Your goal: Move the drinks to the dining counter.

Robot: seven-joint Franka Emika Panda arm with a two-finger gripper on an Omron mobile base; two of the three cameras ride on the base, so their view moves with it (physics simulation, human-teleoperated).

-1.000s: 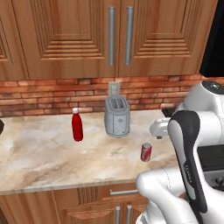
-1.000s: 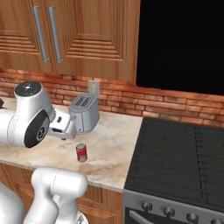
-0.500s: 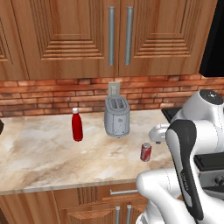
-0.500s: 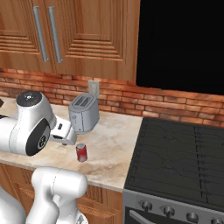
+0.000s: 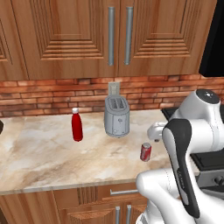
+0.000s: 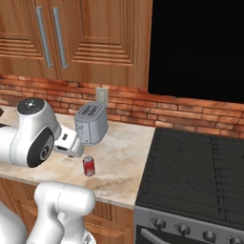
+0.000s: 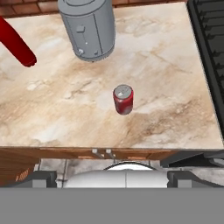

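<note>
In the left base view, the small red soda can (image 5: 145,152) is standing upright on the marbled worktop (image 5: 43,153), right of the middle of the frame and near the front edge. The slim red bottle with white cap (image 5: 77,124) is standing upright left of the middle, well apart from the can. Between them and a little higher in the frame, the silver toaster (image 5: 116,116) is sitting against the brick wall (image 5: 48,94). A pale object (image 5: 113,88) is showing just behind the toaster, but I cannot tell what it is.

In the right base view, the can (image 6: 88,166) is standing in the lower left part of the frame, just below the toaster (image 6: 91,124), and the black stove (image 6: 200,176) is filling the lower right.

In the hand view, the camera is looking down at the worktop (image 7: 170,70). The can (image 7: 123,99) is standing near the middle of the frame, the toaster (image 7: 87,28) is at the top, and part of the red bottle (image 7: 16,43) is showing at the upper left. The gripper (image 7: 112,177) is hanging above the worktop with its jaws spread wide, the two fingertips (image 7: 41,177) standing far apart at the bottom of the frame, and it is holding nothing. It is not touching the can.
</note>
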